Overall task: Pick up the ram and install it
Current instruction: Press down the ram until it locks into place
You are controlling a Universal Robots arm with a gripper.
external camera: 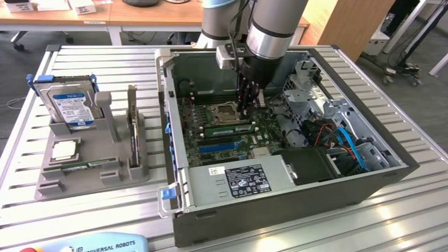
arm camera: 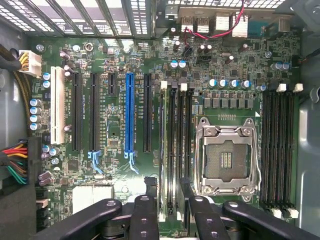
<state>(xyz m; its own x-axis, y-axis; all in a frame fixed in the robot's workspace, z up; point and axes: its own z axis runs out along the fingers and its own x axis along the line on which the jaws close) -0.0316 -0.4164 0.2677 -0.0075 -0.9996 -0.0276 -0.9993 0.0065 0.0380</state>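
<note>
The ram (arm camera: 164,135) stands on edge in the memory slot farthest from the CPU socket (arm camera: 226,159), a thin green stick running the slot's length. My gripper (arm camera: 167,184) hangs just above one end of it. Its black fingers (arm camera: 150,182) are open and stand apart on either side of the stick, without touching it. In the exterior view the ram (external camera: 225,127) shows as a green strip on the motherboard beside the socket. There my gripper (external camera: 248,107) reaches straight down into the open computer case (external camera: 280,210).
Further empty memory slots (arm camera: 277,145) lie beyond the socket, and expansion slots (arm camera: 129,112) lie on the ram's other side. A grey parts holder (external camera: 91,157) at the exterior view's left carries a hard drive (external camera: 70,105) and a square processor chip (external camera: 63,150). Cables (external camera: 347,144) and a drive cage fill the case's right.
</note>
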